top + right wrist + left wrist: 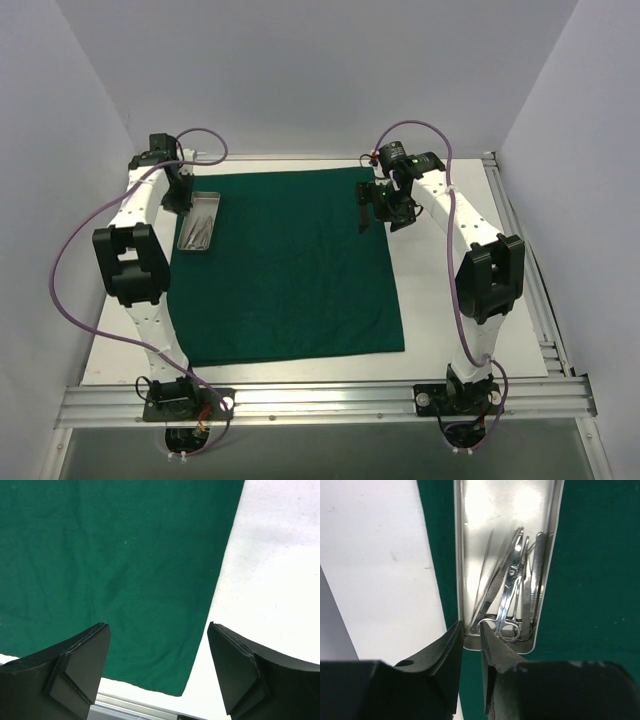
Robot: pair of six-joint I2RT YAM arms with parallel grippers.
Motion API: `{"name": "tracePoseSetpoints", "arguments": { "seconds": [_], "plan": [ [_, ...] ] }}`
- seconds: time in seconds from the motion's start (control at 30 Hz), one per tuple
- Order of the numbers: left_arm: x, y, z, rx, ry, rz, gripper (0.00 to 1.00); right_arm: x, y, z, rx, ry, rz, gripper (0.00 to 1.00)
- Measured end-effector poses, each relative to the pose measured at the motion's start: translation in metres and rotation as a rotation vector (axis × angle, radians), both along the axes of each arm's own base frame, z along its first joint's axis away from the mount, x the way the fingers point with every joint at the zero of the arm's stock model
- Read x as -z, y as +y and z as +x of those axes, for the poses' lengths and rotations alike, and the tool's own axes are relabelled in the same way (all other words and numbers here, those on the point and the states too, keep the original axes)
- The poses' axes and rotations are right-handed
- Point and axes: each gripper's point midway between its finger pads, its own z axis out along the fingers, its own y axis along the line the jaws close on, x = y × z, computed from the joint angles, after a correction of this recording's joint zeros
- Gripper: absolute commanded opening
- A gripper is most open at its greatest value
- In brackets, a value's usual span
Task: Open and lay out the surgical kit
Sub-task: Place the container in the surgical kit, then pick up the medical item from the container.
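The dark green cloth [290, 270] lies spread flat on the white table. The shiny metal tray [206, 204] sits on its far left edge and holds the scissors, forceps and tweezers [198, 232]. In the left wrist view the tray [485, 510] and instruments [512, 590] lie just ahead. My left gripper [470, 631] [183, 203] has its jaws close together above the tray's left rim. My right gripper [375, 210] [157, 627] is wide open and empty, above the cloth's [115, 555] far right corner.
White table [450, 330] shows right of the cloth and left of the tray [375, 570]. White walls close in the back and sides. Aluminium rails run along the near edge [320, 400], the right side [530, 290] and the far edge [135, 705].
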Motion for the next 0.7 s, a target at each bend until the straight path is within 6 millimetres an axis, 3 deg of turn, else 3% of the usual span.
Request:
{"name": "tracePoseSetpoints", "arguments": {
  "seconds": [0.27,0.7],
  "plan": [
    [0.013,-0.027,0.013,0.044,0.014,0.042,0.32,0.0,0.0,0.0,-0.001,0.001,0.002,0.81],
    [0.053,-0.026,0.02,0.028,0.081,0.06,0.41,0.0,-0.002,0.001,0.006,0.002,0.001,0.81]
  ]
}}
